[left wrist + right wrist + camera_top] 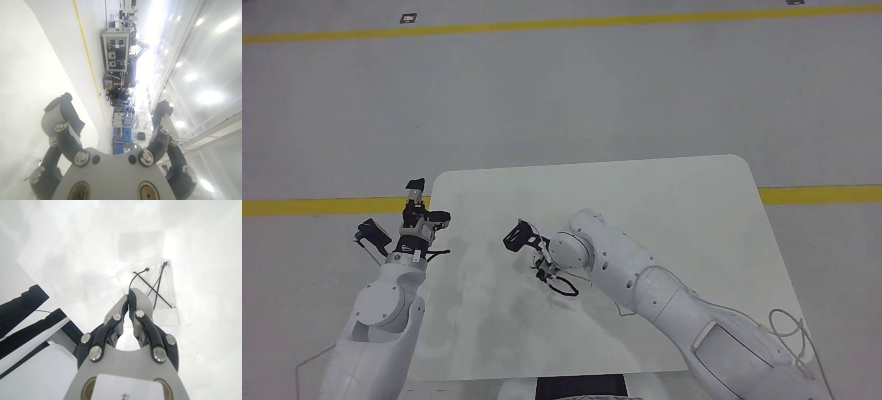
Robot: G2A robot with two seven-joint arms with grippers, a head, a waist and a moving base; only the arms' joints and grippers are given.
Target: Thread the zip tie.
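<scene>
The right end effector point(129, 295) is pinched shut on one end of a black zip tie point(147, 269), which curves away just beyond its tips. Past that, more ties point(159, 283) lie crossed in a clear tray point(175, 317) on the counter point(75, 247). The left end effector point(115, 102) gapes wide at the counter's edge.

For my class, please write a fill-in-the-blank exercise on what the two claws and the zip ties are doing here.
1. The right claw is ____ on a black zip tie.
2. The left claw is ____ and holds nothing.
3. The other zip ties lie in a ____ tray on the white table.

Missing words: shut; open; clear.
</scene>
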